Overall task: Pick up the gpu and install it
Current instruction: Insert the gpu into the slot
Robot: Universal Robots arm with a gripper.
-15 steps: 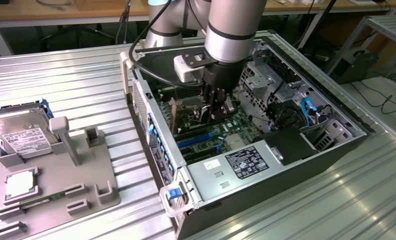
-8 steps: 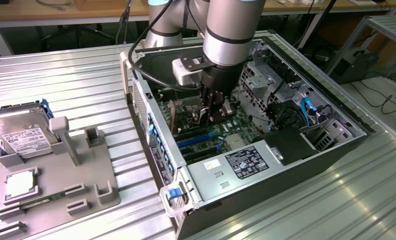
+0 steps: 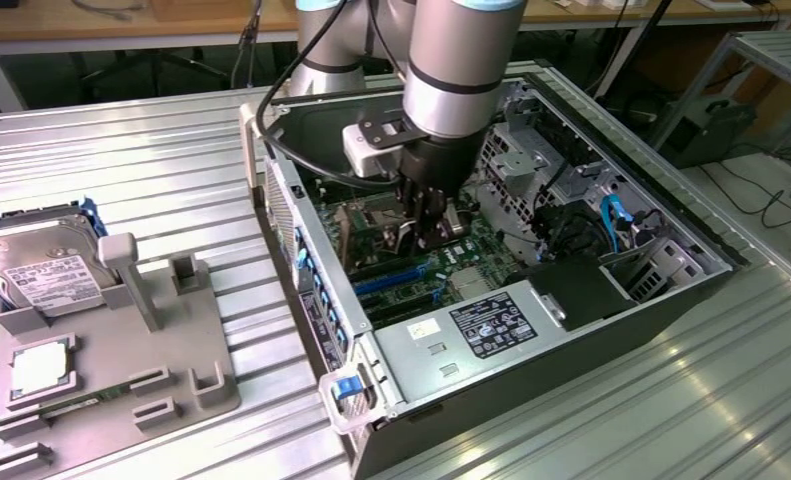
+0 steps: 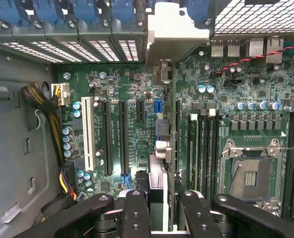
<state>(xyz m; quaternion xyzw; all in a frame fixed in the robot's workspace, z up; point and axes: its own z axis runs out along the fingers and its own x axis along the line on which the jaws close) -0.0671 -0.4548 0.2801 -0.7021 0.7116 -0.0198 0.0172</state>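
Note:
The gpu (image 4: pixel 168 74) shows edge-on in the wrist view as a slim dark slab, with its pale metal bracket (image 4: pixel 177 27) up against the case's rear slot openings. My gripper (image 4: pixel 162 201) is shut on the card's near end, one black finger (image 4: pixel 137 208) on each side. The card stands over the green motherboard (image 4: pixel 137 84), between the long black expansion slots (image 4: pixel 123 139) and the memory slots (image 4: pixel 201 144); I cannot tell whether it touches a slot. In the exterior view my gripper (image 3: pixel 415 228) reaches down into the open computer case (image 3: pixel 662 285) with the gpu (image 3: pixel 406 240) between its fingers.
A white slot (image 4: pixel 90 134), a cable bundle (image 4: pixel 42 101) and the bare processor socket (image 4: pixel 249 173) surround the card. Inside the case lie a power supply (image 3: pixel 495 325) and blue cables (image 3: pixel 615 225). At the exterior view's left, a grey fixture (image 3: pixel 168 350) holds a hard drive (image 3: pixel 35 265) and a small silver chip (image 3: pixel 42 362).

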